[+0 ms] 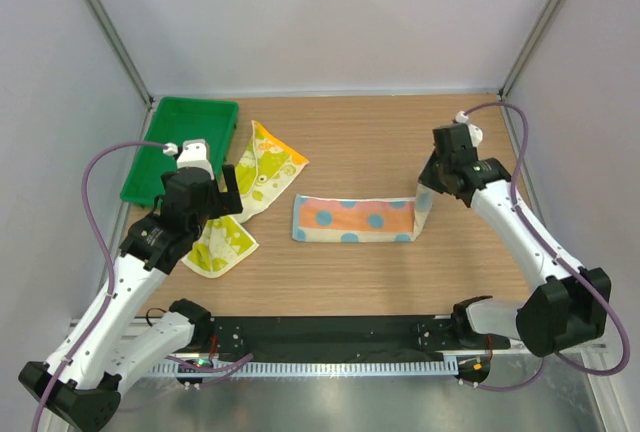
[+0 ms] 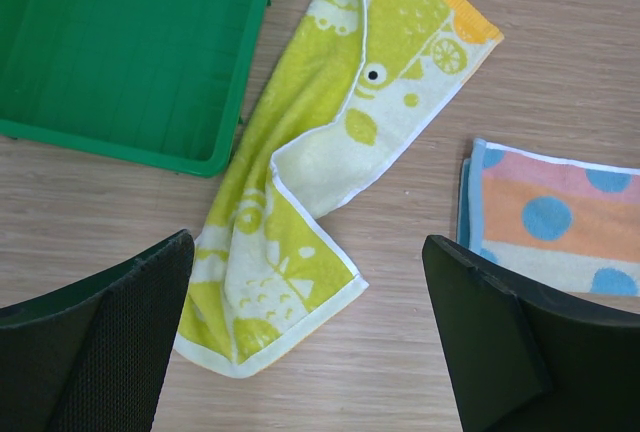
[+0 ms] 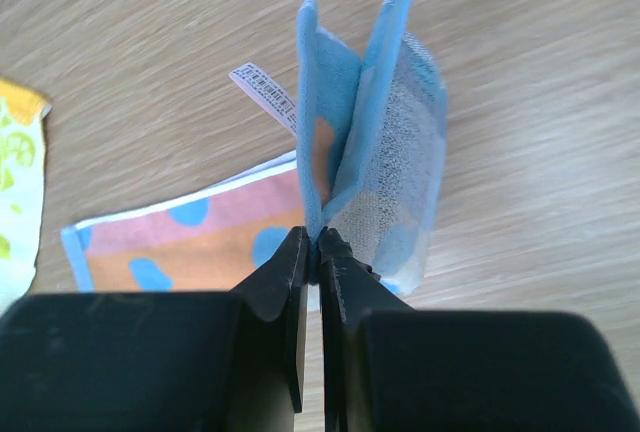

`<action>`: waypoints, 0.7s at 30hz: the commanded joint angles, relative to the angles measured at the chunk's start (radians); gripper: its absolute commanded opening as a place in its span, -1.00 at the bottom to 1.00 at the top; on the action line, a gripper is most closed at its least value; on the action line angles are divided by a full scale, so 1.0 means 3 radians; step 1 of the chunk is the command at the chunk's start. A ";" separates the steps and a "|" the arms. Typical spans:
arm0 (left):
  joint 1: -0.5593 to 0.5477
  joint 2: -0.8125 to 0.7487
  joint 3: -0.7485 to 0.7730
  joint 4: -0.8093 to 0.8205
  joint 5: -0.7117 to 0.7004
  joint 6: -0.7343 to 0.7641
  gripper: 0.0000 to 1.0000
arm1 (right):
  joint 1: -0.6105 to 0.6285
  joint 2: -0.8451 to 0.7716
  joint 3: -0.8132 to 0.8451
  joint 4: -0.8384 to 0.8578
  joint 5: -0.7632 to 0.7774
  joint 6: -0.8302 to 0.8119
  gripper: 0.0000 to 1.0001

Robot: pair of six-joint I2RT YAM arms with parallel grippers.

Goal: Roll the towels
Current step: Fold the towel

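The right tool [image 3: 315,242] pinched the raised right end of the blue towel [image 1: 355,218], whose length ran leftward from it along the worktop [image 1: 400,282], while the left tool [image 1: 222,192] hung spread wide over the green towel [image 2: 300,182].

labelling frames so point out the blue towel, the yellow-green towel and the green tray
blue towel [image 1: 352,219]: top view, flat middle stretch
yellow-green towel [image 2: 390,42]: left wrist view, upper half
green tray [image 1: 190,120]: top view, bare floor

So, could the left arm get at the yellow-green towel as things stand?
Probably yes: the left gripper hangs open above the yellow-green towel, nothing covers it, and the green tray lies beside it.
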 commanded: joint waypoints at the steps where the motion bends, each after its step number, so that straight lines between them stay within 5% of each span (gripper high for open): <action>1: 0.0037 0.0001 0.0044 0.0074 0.0018 0.0007 0.92 | 0.0386 0.0165 0.0364 -0.0062 0.0202 0.0067 -0.98; 21: 0.0048 0.0011 0.0044 0.0038 -0.0018 -0.0014 0.92 | 0.1890 0.1413 0.1336 0.0091 0.0520 0.0220 -0.98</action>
